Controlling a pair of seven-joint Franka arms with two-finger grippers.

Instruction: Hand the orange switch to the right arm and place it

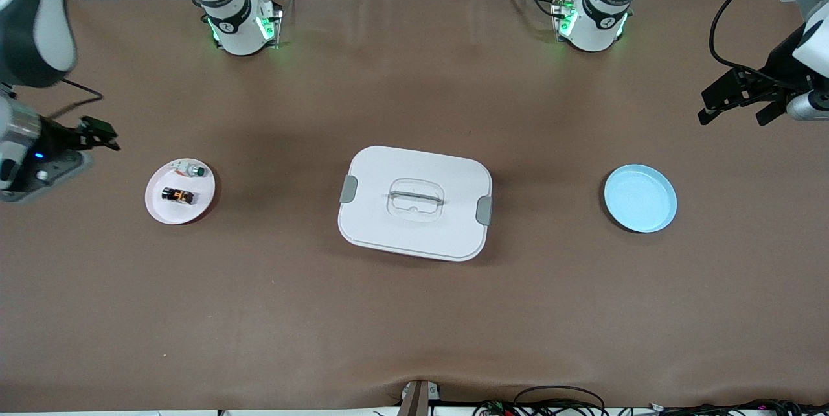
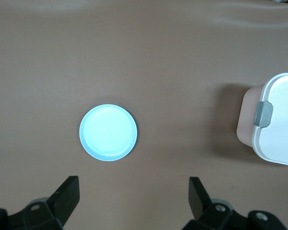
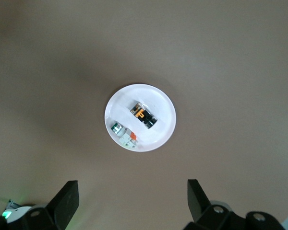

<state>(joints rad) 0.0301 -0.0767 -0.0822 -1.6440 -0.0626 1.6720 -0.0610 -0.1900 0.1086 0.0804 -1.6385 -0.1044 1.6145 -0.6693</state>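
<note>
With the white lidded box (image 1: 415,203) as my ref point at table centre, I note its lid is on, grey latches at both ends, clear handle on top. Toward the right arm's end from the box sits a pink-white plate (image 1: 194,212), well apart from it. On that plate the orange switch (image 1: 177,195) lies on its side, black body w/ amber part showing; right wrist view shows it too (image 3: 144,116). Just beside it on the same plate, a bit farther from the front cam, is a small white-silver piece w/ green cap (image 1: 190,170). Toward the left arm's end from the box, also well apart, a light blue plate (image 1: 640,198) holds nothing that I can see.

Right gripper (image 1: 97,134) hangs over bare table past the pink-white plate, away from the box; fingers spread wide, nothing betw. them. Left gripper (image 1: 738,102) hangs over bare table past the blue plate, away from the box; fingers likewise spread, holding nothing. Neither touches any item.
</note>
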